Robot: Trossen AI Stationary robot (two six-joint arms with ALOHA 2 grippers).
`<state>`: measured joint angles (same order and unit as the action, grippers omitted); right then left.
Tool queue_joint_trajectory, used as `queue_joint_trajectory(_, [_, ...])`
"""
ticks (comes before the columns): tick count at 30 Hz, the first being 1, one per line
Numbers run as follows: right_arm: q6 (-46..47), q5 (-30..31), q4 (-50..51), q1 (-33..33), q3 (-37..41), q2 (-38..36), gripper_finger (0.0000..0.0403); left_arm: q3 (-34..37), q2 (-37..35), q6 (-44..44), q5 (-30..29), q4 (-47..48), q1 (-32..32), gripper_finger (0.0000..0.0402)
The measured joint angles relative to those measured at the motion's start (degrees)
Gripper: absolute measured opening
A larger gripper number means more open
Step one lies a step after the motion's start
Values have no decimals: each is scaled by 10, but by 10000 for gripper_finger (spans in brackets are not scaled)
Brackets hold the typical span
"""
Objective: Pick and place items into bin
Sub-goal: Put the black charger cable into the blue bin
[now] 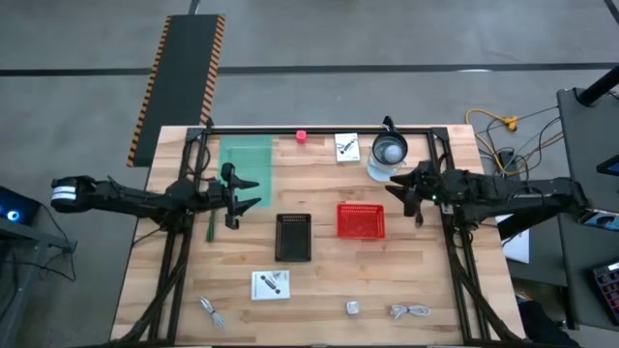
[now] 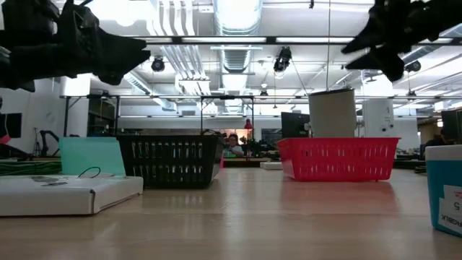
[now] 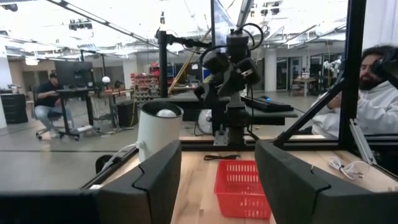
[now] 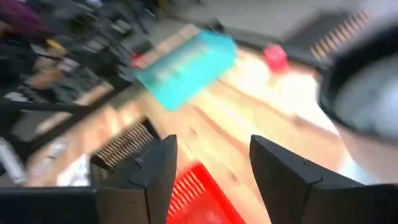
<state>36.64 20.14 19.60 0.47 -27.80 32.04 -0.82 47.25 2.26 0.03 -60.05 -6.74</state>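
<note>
My left gripper [image 1: 253,193] hangs open and empty above the table's left half, beside a green sheet [image 1: 247,166]. My right gripper [image 1: 398,195] hangs open and empty above the right half, near the red basket [image 1: 360,220]. A black basket [image 1: 293,237] stands mid-table. One white card [image 1: 346,147] lies at the far edge beside a pink blob [image 1: 301,136]. Another card [image 1: 271,284] lies near the front. A silvery clip [image 1: 211,309], a tiny silver cube [image 1: 353,307] and a cable bundle [image 1: 411,310] lie along the near edge. Both wrist views show open fingers with nothing between them: the left gripper [image 3: 217,180], the right gripper [image 4: 211,174].
A white round jug [image 1: 389,155] stands at the far right, close behind my right gripper. A thin dark stick [image 1: 210,222] lies below my left gripper. A black frame rail [image 1: 319,130] runs along the far edge. People sit beyond the table [image 3: 373,93].
</note>
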Motion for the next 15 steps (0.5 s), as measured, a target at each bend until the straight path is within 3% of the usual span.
queue_joint_trajectory(5, [95,-6,106,0,-39,39,180,0,3,0,0,0,0,190])
queue_joint_trajectory(15, [198,-56,243,0,-74,90,180,-1,4,2,0,-10,0,190])
